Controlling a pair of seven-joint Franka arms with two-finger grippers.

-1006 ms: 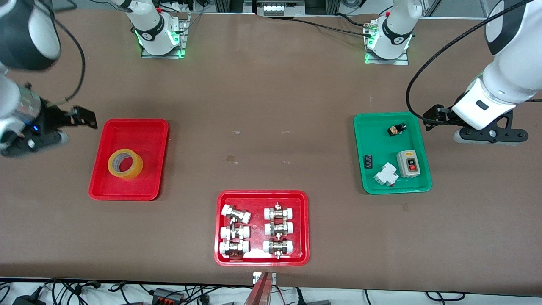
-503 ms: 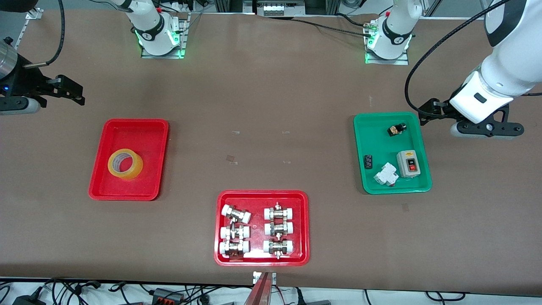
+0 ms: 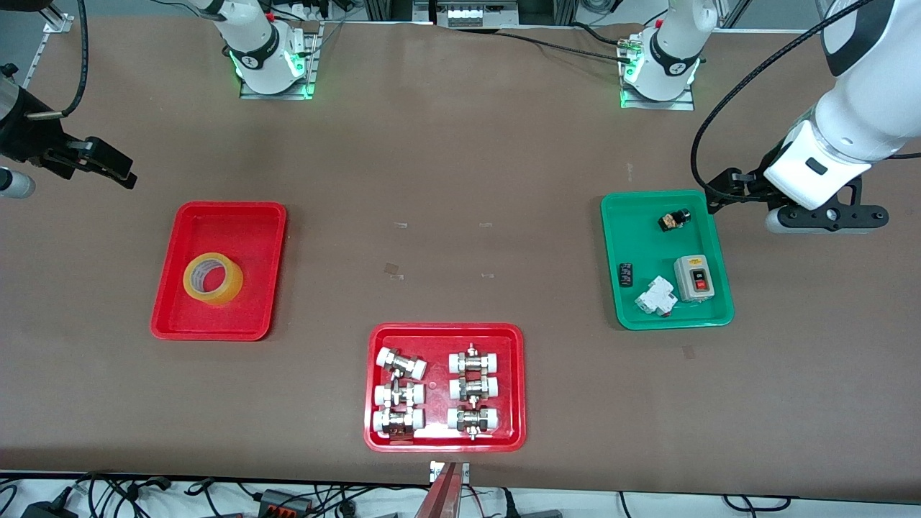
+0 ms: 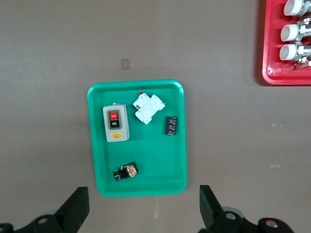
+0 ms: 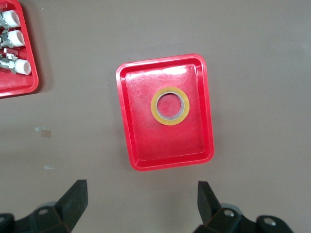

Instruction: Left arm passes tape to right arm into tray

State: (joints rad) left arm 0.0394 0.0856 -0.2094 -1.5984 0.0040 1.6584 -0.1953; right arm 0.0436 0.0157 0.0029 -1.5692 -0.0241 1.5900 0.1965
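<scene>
The tape [image 3: 212, 278], a yellowish roll with a white core, lies flat in the plain red tray [image 3: 216, 210] toward the right arm's end of the table. My right gripper [image 3: 115, 169] hangs open and empty over bare table beside that tray's corner on the robots' side. In the right wrist view the tape [image 5: 153, 108] and tray [image 5: 146, 143] lie ahead of the open right gripper [image 5: 142, 190]. My left gripper [image 3: 723, 193] hovers open and empty by the green tray's corner. In the left wrist view the left gripper [image 4: 144, 193] has only table between its fingers.
The green tray [image 3: 611, 288] holds a grey switch box [image 3: 693, 278], a white breaker [image 3: 656, 296] and small black parts. A red tray [image 3: 446, 331] of metal-and-white pipe fittings sits near the front camera. Both arm bases stand along the farthest table edge.
The right gripper has pulled back from the plain red tray toward the robots' side and the table's end. The left gripper has shifted slightly the same way. The tape has not moved.
</scene>
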